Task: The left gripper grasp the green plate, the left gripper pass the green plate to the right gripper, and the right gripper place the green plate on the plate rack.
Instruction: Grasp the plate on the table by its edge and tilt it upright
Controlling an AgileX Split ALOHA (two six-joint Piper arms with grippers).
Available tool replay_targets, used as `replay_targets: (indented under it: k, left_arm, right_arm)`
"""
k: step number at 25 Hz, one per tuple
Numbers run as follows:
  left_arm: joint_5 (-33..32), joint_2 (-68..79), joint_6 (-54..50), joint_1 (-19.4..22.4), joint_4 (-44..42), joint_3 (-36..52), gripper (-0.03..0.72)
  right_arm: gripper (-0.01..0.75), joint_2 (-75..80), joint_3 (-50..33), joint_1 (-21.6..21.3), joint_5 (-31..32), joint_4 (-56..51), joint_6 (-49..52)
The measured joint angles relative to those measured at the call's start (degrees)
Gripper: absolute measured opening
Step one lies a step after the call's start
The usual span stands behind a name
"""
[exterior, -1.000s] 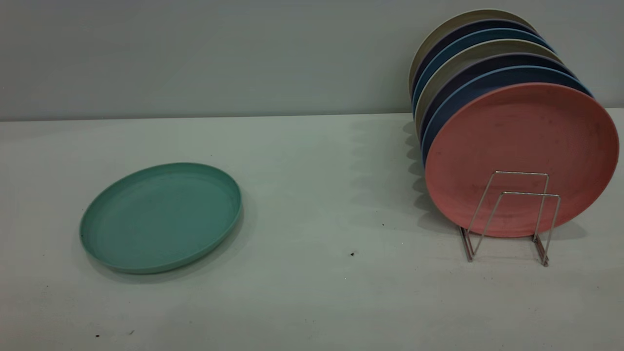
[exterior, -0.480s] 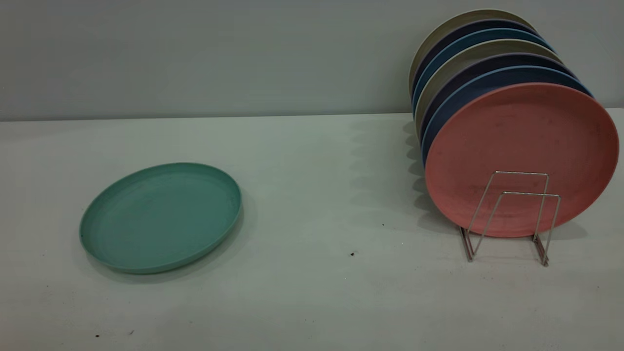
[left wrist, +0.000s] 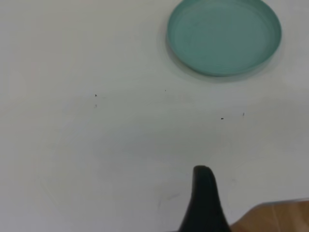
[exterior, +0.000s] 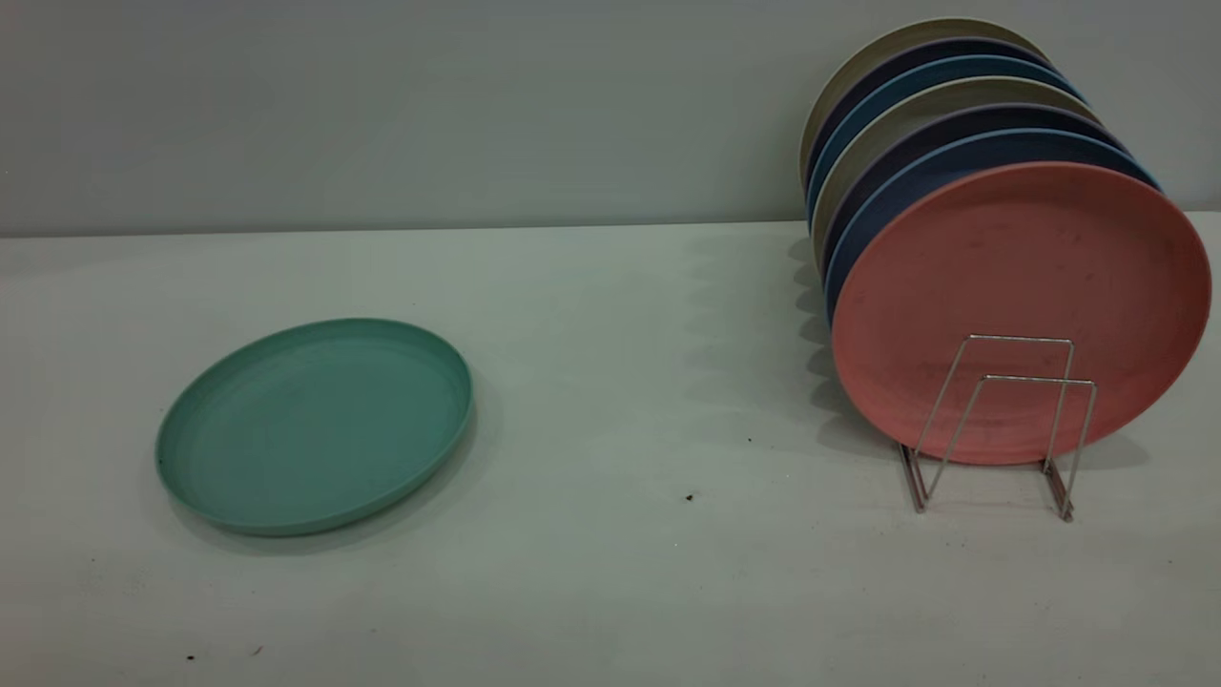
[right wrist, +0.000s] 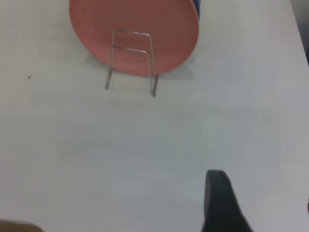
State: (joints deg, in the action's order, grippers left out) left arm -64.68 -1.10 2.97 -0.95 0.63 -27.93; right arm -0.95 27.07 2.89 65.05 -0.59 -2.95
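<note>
The green plate (exterior: 315, 425) lies flat on the white table at the left; it also shows far ahead in the left wrist view (left wrist: 223, 36). The plate rack (exterior: 997, 425) stands at the right, its two front wire loops empty, with a salmon-pink plate (exterior: 1021, 277) leaning behind them; the right wrist view shows the rack (right wrist: 131, 63) too. Neither arm shows in the exterior view. My left gripper (left wrist: 256, 186) shows one black finger (left wrist: 205, 203) with nothing against it, well short of the plate. My right gripper (right wrist: 263, 193) is open and empty, short of the rack.
Several blue, dark and beige plates (exterior: 916, 105) stand in the rack behind the pink plate. The table's edge with wooden floor (left wrist: 277, 217) shows near the left gripper. A grey wall runs behind the table.
</note>
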Motion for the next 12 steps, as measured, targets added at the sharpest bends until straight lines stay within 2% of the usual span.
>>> replay_targets:
  k: [4, 8, 12]
  left_arm:
    - [4.45, 5.18, -2.52, 0.00, 0.44, -1.94, 0.589]
    - [11.10, 17.40, -2.10, 0.00, 2.41, -4.65, 0.589]
    - [13.81, 31.15, -0.28, 0.00, 3.02, -9.94, 0.589]
  right_arm:
    - [0.450, 4.04, 1.14, 0.00, -2.68, 0.00, -0.06]
    - [0.486, 13.94, 2.09, 0.00, -12.80, 0.00, -0.19]
    - [0.504, 25.21, 5.41, 0.00, -19.13, 0.00, -0.24]
